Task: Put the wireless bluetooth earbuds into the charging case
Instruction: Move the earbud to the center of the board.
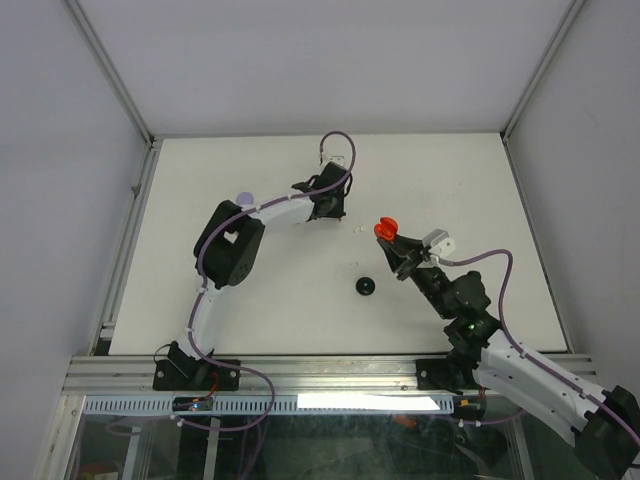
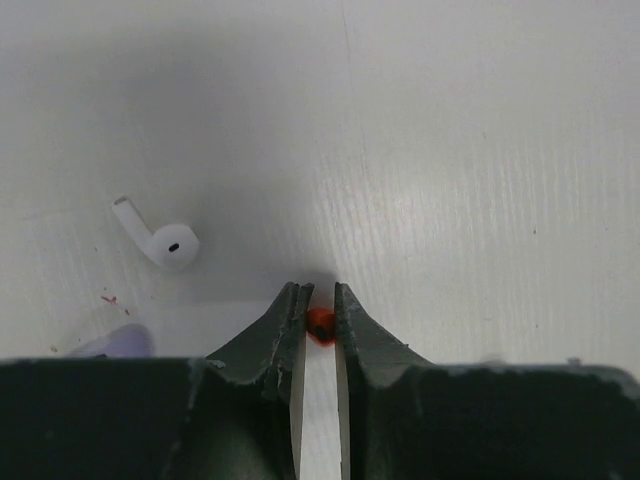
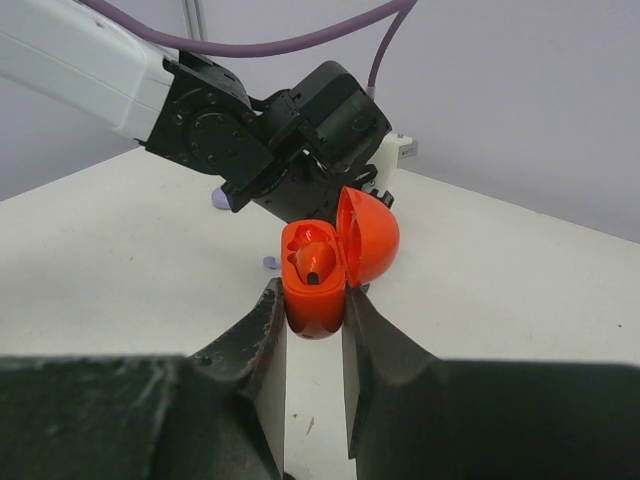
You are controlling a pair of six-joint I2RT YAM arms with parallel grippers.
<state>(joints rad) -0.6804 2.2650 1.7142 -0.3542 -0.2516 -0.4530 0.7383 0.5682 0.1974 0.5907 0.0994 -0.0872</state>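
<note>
Red earbud (image 2: 320, 326): being clamped at the very tips of the left gripper (image 2: 318, 295); tiny, light and slick, so judged prone to popping out.
Orange-red charging case (image 3: 368, 235): being held lid-open, by its lower body, in the right gripper (image 3: 314, 310); one socket being occupied by a dark-tipped bud (image 3: 313, 262).
White earbud (image 2: 162, 240): being left loose on the table (image 2: 480, 150); rounded head judged the best hold.

A matte white surface (image 1: 250, 300) lies enclosed by plain pale grey walls (image 1: 300, 60). Aluminium rails (image 1: 300, 373) border its left side and near edge. The light is soft and even, with faint shadows.
</note>
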